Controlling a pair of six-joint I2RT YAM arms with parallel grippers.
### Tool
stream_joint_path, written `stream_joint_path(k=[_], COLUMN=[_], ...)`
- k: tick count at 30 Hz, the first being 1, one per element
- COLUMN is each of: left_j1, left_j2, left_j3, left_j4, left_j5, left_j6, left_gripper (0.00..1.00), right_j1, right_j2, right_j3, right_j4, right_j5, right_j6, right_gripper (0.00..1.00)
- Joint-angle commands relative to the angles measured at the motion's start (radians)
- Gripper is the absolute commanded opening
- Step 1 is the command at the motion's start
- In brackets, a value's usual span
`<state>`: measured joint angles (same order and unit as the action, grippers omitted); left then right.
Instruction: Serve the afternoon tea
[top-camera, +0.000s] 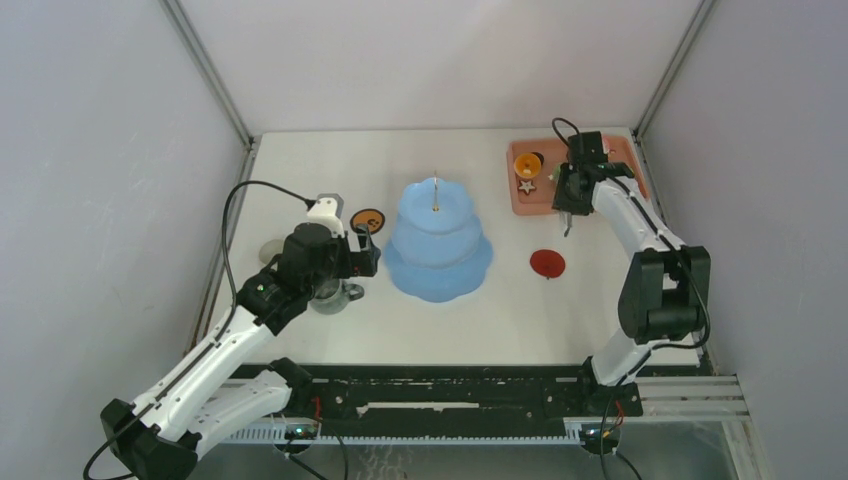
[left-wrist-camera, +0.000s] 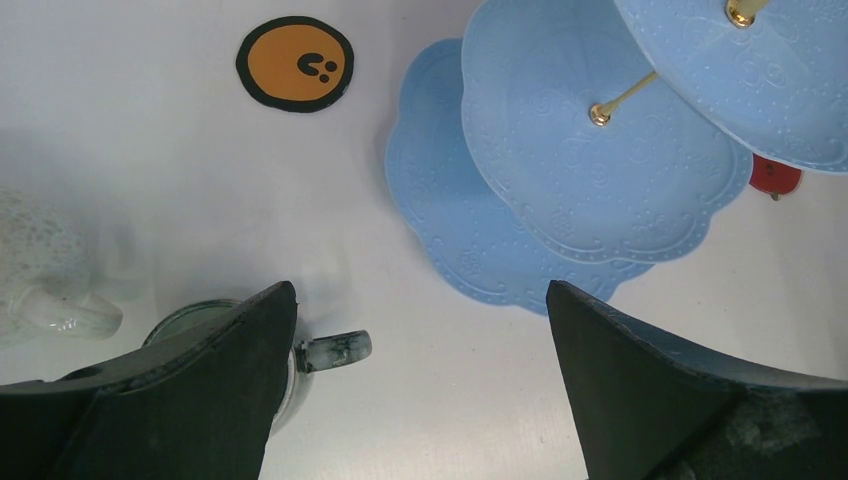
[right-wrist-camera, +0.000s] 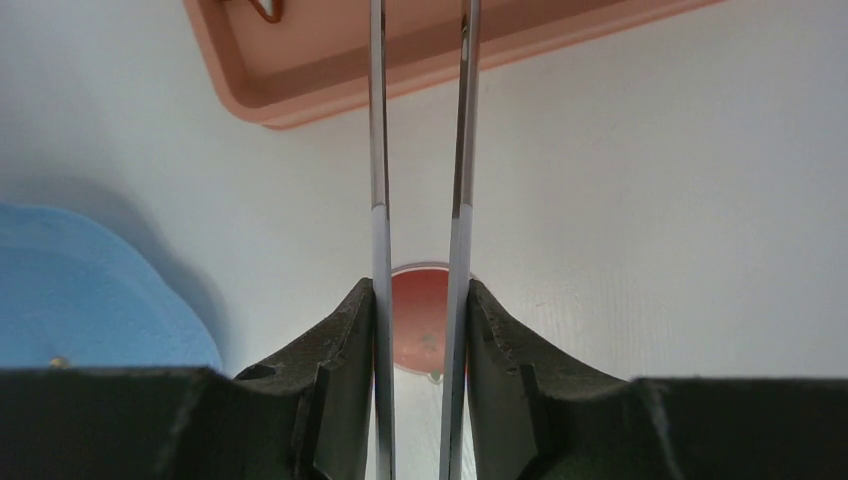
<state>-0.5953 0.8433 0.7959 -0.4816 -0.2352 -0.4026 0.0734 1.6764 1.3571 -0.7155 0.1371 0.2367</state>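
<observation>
The light blue three-tier cake stand (top-camera: 437, 245) stands mid-table with bare tiers; it also shows in the left wrist view (left-wrist-camera: 590, 170). My left gripper (top-camera: 365, 250) is open and empty just left of it, its jaws wide apart (left-wrist-camera: 420, 290). The grey-green mug (top-camera: 335, 297) sits under the left arm, its handle (left-wrist-camera: 335, 348) beside my left finger. The white mug (top-camera: 272, 252) is further left (left-wrist-camera: 40, 270). An orange tart (top-camera: 528, 163) and a star cookie (top-camera: 526, 186) lie in the pink tray. My right gripper (top-camera: 570, 195) is shut on the metal tongs (right-wrist-camera: 378, 150), which are empty (right-wrist-camera: 420, 290).
The salmon-pink tray (top-camera: 540, 200) is at the back right, its edge also in the right wrist view (right-wrist-camera: 420, 60). A flat orange disc with a black rim (top-camera: 368, 219) lies left of the stand. A flat red disc (top-camera: 547, 263) lies below the tongs (right-wrist-camera: 420, 310).
</observation>
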Motion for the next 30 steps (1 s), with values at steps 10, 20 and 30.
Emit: stream_joint_path(k=[10, 20, 30], left_j1=[-0.003, 0.016, 0.195], left_j2=[-0.038, -0.061, -0.105], left_j3=[0.043, 0.082, 0.123], left_j4=[-0.006, -0.043, -0.096], left_j5=[-0.057, -0.082, 0.052], left_j6=[0.019, 0.002, -0.054], left_gripper=[1.00, 1.00, 1.00], right_j1=[0.000, 0.078, 0.351], right_j2=[-0.264, -0.512, -0.676], right_j3=[-0.010, -0.009, -0.009], right_j4=[-0.046, -0.086, -0.147], right_j5=[-0.054, -0.102, -0.148], right_j6=[0.010, -0.029, -0.094], right_gripper=[0.00, 0.00, 0.00])
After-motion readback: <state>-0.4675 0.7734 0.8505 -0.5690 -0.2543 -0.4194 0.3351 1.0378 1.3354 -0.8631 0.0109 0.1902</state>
